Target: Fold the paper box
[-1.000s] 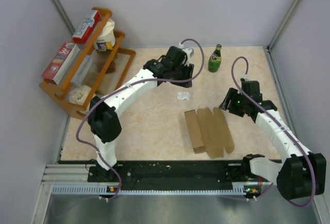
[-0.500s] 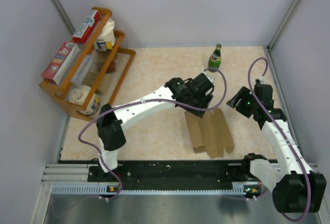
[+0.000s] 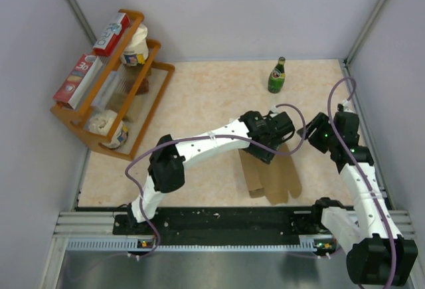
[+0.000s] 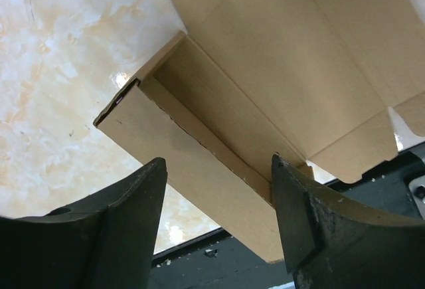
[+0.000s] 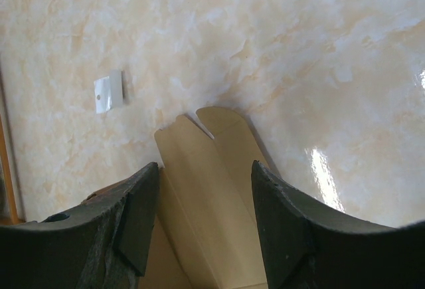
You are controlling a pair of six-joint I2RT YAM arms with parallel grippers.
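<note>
Paper box (image 3: 275, 177) lies opened out on table (image 3: 199, 103). Left gripper (image 3: 271, 144) hovers over its far end, fingers apart. Right gripper (image 3: 312, 131) near box, fingers apart, empty.

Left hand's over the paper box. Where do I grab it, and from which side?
Take the paper box by its raised long side wall: the short end walls stand up too, the other panels lie flat. Come straight down, the open left hand straddling its thin top edge.
</note>
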